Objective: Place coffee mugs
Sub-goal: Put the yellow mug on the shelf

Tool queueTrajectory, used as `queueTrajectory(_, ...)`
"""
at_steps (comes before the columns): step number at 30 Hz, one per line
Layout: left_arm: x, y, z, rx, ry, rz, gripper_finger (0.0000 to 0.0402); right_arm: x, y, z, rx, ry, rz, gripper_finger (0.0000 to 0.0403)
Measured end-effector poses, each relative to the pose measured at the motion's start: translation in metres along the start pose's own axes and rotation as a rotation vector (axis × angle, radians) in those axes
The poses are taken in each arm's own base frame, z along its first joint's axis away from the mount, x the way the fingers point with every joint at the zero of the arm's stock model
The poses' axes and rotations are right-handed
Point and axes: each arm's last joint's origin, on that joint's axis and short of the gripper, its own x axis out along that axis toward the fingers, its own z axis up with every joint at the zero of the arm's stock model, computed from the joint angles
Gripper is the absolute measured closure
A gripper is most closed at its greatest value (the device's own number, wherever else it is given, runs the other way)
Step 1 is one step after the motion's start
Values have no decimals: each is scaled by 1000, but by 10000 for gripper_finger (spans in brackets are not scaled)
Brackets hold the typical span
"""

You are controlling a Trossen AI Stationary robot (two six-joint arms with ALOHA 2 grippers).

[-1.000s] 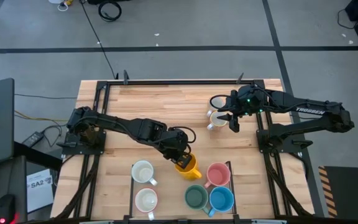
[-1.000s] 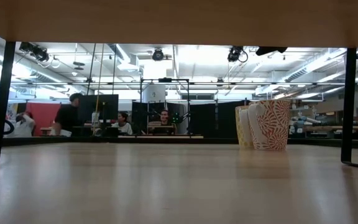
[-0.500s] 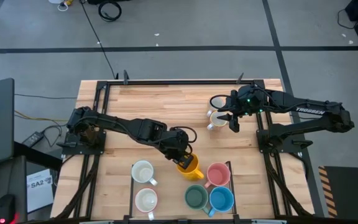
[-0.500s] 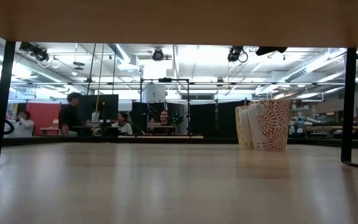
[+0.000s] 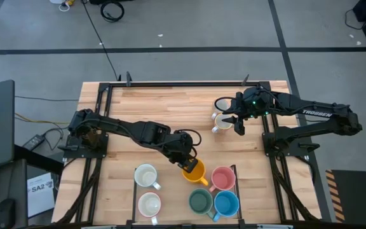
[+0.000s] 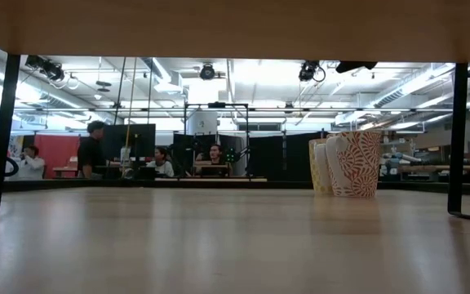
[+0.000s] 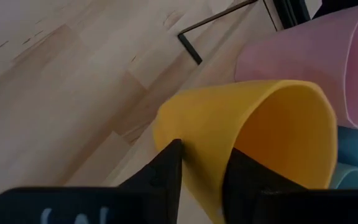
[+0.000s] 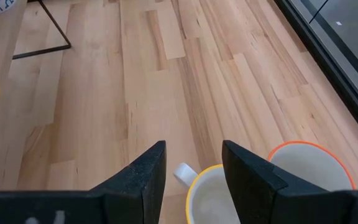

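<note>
Looking straight down from the high view, the left gripper is sitting right at the rim of the orange mug, which stands near the front of the wooden table just beside the pink mug. Dark green mug and blue mug are side by side in front of those two, and two cream mugs sit one behind the other off to their left. Over on the right, the right gripper hovers by a white mug, with another white mug just behind that one, toward the table's far edge. At table height, the low view only catches two patterned mugs standing upright and touching on the right, plus some people at desks way back in the room. From the left wrist view, the fingers straddle the orange mug's wall, one outside and one inside, but I honestly can't tell if they're pinching it or have let go. Pink mug is right next to it there, blue one peeking in at the edge. From the right wrist view, the fingers are spread apart with nothing in them, one white mug's rim and handle right below them and the other beside it.
</note>
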Motion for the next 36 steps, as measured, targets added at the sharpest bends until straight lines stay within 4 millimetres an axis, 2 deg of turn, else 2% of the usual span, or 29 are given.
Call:
queueTrajectory(12, 0, -9, -4, 14, -15, -64, 279, 0, 0, 0, 0, 0, 0, 241)
queueTrajectory(36, -3, -10, -3, 18, -11, -87, 278, 0, 0, 0, 1, 0, 0, 240)
